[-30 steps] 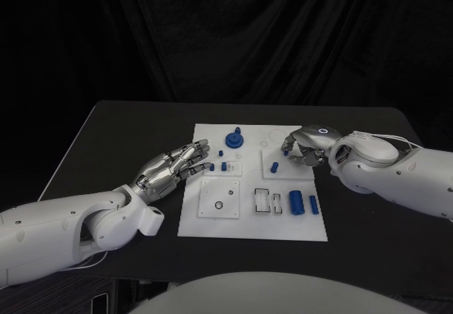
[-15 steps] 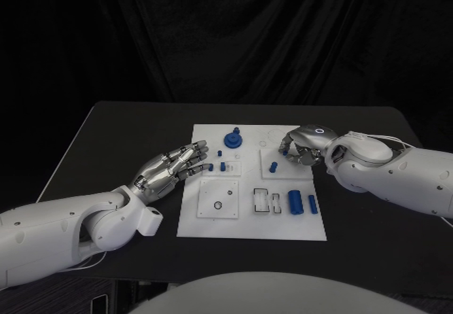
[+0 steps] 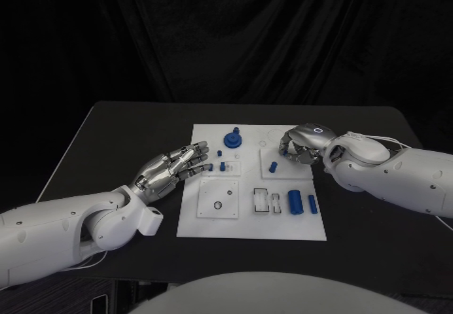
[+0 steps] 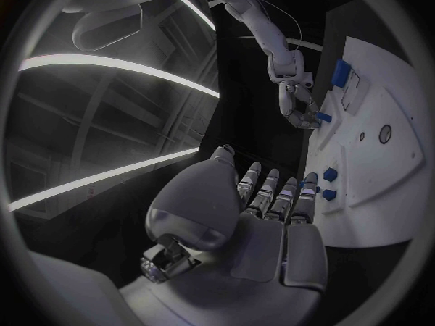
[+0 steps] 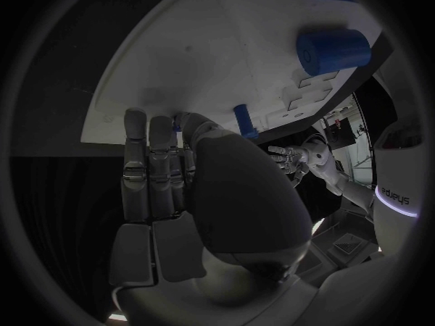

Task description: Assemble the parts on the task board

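Hovering over the far right part of the task board (image 3: 252, 216), the right hand (image 3: 300, 149) is closing on a small blue peg (image 3: 282, 151), light, stiff and likely slippery, best gripped by its sides, while the left hand (image 3: 175, 169) waits beside the board with fingers spread, holding nothing.

Bare worktop (image 3: 113, 131) rings the board (image 3: 250, 229); upright pegs (image 3: 232, 139) stand around its middle, both hands (image 3: 175, 167) flank its sides.

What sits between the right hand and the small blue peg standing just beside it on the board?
Nothing visible. The right hand hovers over the task board, and the blue peg stands apart from its fingers with bare board between them.
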`<action>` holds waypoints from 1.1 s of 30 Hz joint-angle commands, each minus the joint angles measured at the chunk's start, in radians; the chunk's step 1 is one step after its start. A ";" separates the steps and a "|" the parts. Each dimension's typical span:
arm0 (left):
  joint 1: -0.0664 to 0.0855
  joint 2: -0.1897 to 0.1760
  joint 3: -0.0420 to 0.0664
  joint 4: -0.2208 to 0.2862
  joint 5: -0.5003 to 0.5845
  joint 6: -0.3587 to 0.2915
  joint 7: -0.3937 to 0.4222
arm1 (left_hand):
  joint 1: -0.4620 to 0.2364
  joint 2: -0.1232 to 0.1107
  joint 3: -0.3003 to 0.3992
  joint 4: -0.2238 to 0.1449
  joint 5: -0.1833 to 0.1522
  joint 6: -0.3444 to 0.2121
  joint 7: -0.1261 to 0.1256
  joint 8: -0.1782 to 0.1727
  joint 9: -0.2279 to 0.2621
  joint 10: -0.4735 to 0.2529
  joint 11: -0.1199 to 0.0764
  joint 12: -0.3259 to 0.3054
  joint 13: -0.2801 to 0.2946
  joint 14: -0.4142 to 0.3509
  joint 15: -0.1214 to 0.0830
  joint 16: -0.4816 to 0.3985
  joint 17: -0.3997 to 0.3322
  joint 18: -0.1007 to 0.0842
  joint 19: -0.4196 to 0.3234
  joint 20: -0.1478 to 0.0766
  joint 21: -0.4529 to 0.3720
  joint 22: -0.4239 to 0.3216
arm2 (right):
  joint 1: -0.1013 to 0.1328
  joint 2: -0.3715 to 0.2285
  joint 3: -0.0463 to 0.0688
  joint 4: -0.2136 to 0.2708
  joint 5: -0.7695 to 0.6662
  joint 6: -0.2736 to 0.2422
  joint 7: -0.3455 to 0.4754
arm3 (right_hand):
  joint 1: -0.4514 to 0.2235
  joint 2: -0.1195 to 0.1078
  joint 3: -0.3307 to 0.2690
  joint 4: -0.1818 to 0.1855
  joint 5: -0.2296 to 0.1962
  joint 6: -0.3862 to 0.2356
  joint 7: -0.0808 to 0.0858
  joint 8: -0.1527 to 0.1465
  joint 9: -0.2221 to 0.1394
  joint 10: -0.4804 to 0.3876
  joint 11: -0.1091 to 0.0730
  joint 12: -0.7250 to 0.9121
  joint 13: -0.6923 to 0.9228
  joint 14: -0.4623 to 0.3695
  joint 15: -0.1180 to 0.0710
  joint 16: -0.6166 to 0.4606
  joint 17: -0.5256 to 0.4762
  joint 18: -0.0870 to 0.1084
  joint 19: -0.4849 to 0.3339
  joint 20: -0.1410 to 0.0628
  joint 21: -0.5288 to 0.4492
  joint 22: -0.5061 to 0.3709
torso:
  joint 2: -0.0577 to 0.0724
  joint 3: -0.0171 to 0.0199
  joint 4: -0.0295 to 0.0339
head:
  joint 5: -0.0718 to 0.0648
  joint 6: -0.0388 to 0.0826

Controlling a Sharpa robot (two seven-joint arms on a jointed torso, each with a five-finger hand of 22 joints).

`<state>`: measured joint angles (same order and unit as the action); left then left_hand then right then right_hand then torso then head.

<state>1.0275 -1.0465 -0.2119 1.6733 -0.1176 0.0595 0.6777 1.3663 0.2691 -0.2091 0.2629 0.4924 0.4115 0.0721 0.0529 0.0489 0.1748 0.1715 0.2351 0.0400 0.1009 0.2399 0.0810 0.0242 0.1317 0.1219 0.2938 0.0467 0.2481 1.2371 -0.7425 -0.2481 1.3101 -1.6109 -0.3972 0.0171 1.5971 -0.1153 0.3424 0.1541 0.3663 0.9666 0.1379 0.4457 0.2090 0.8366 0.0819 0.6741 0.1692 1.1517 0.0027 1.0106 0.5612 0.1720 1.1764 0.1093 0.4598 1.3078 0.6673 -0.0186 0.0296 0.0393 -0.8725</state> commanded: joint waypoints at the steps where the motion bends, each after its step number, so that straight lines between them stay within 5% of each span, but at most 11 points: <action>1: -0.002 0.003 0.001 0.000 0.006 0.018 0.132 | 0.009 0.001 0.002 -0.007 0.007 0.012 0.008 0.005 0.002 0.001 0.005 0.004 0.002 0.000 0.007 0.007 0.002 -0.014 0.006 -0.001 0.004 0.001 | -0.003 0.001 0.001 -0.004 -0.009 -0.044 0.020 | -0.002 0.011 -0.002 -0.009 0.004 0.002 -0.002 0.009 0.011 0.011 -0.002 0.007 0.007 0.011 -0.001 -0.005 0.000 0.009 0.001 -0.007 0.006 0.027 | 0.000 0.0001 0.0013 | -0.003 0.000; 21: -0.004 0.001 0.001 -0.009 0.006 0.013 0.130 | 0.011 0.005 0.005 -0.006 0.014 0.022 0.015 0.007 0.003 0.003 0.006 0.007 0.002 0.004 0.009 0.012 0.003 -0.017 0.012 -0.001 0.006 0.006 | 0.000 -0.030 0.004 0.029 0.024 -0.110 0.026 | -0.002 0.004 0.007 -0.032 -0.019 -0.056 0.011 0.007 0.042 0.022 0.004 0.002 0.015 0.019 0.001 -0.012 0.009 0.004 -0.001 -0.009 0.032 0.031 | 0.000 0.0001 0.0012 | 0.001 0.000; 33: -0.004 -0.007 0.001 -0.003 0.006 0.005 0.130 | 0.009 0.005 0.004 -0.001 0.013 0.035 0.028 0.011 0.004 0.006 0.003 0.011 0.003 0.007 0.010 0.015 0.003 -0.019 0.016 -0.001 0.008 0.007 | 0.057 -0.089 0.005 0.150 0.027 -0.088 -0.013 | -0.009 0.001 0.011 -0.029 -0.034 -0.070 0.014 0.002 0.048 0.020 0.008 -0.010 0.012 0.017 0.005 -0.015 0.008 0.005 -0.005 -0.006 0.032 0.029 | -0.001 -0.0011 -0.0004 | 0.008 0.000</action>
<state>1.0245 -1.0533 -0.2119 1.6662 -0.1171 0.0640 0.6783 1.3684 0.2714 -0.2078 0.2592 0.5036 0.4378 0.0984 0.0593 0.0519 0.1754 0.1720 0.2430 0.0415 0.1060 0.2449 0.0927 0.0261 0.1316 0.1297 0.2930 0.0502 0.2541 1.2889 -0.8267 -0.2442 1.4433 -1.5869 -0.4803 0.0349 1.5963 -0.1140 0.3505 0.1266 0.3348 0.9024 0.1526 0.4546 0.2560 0.8541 0.0829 0.6667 0.1831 1.1658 0.0028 1.0012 0.5703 0.1719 1.1794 0.1054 0.4880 1.3074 0.6666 -0.0187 0.0297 0.0450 -0.8725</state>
